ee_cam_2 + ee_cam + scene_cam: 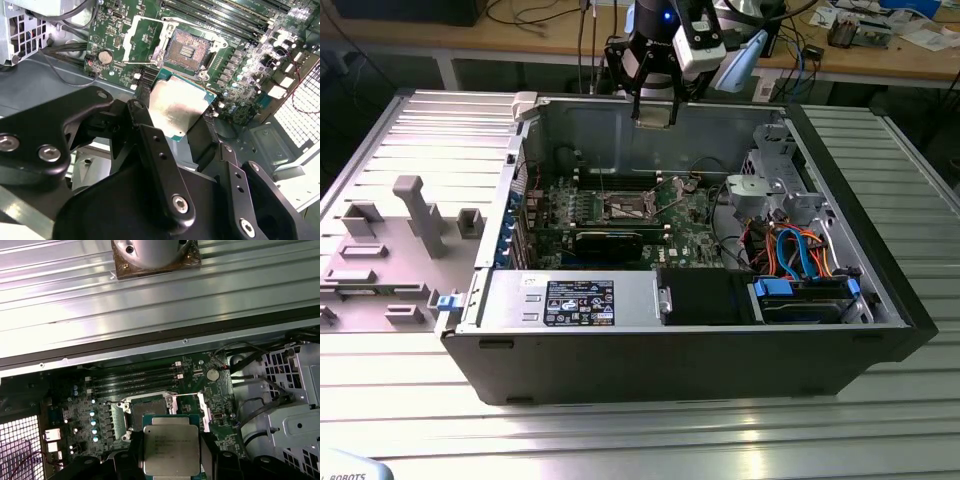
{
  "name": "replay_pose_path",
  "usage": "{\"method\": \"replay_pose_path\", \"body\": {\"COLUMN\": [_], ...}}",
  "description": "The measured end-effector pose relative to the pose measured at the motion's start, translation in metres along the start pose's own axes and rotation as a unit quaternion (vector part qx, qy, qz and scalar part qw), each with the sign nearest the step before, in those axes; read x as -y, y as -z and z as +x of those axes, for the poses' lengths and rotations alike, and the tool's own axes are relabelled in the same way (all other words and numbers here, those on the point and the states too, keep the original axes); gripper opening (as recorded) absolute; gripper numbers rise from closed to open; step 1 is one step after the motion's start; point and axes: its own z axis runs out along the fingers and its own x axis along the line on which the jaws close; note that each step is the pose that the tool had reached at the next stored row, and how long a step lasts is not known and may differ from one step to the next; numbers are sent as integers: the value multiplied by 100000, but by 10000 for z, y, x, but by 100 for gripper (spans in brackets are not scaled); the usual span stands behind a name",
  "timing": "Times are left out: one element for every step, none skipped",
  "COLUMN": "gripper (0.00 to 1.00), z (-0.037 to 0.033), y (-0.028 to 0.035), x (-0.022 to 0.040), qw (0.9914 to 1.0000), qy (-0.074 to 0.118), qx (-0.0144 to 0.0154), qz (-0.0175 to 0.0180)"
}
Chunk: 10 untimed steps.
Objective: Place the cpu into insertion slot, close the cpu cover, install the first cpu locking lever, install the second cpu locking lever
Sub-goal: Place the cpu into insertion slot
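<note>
CPU [170, 447] was pinched by its edges between the 2 fingers of the part-open gripper [170, 460], metal top up, hanging high over the open computer case [880, 300]. The insertion slot [187, 50] lay bare on the green motherboard [107, 30], below the chip, just ahead of it and well apart. The CPU cover [142, 37] stood swung open beside the slot, so I judged the CPU not yet seated.

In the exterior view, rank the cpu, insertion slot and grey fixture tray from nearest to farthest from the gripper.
1. cpu: held in the gripper, above the case.
2. insertion slot: on the motherboard, below it.
3. grey fixture tray: outside the case, exterior view's left.
</note>
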Motion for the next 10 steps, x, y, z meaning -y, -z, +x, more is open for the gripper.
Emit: {"method": "replay_pose_path", "body": {"gripper": [54,54,54,54,54,54,54,54,54,54], "z": [0,0,0,0,0,0,0,0,0,0], "y": [0,0,0,0,0,0,0,0,0,0], "x": [0,0,0,0,0,0,0,0,0,0], "qw": [100000,100000,100000,100000,100000,100000,100000,100000,100000,100000], "qy": [-14,-28,-45,-71,-83,-90,-109,-139,-192,-261], "qx": [3,3,5,5,7,7,11,12,19,22], "qz": [-1,1,2,0,-3,-2,0,-2,-4,-5]}}
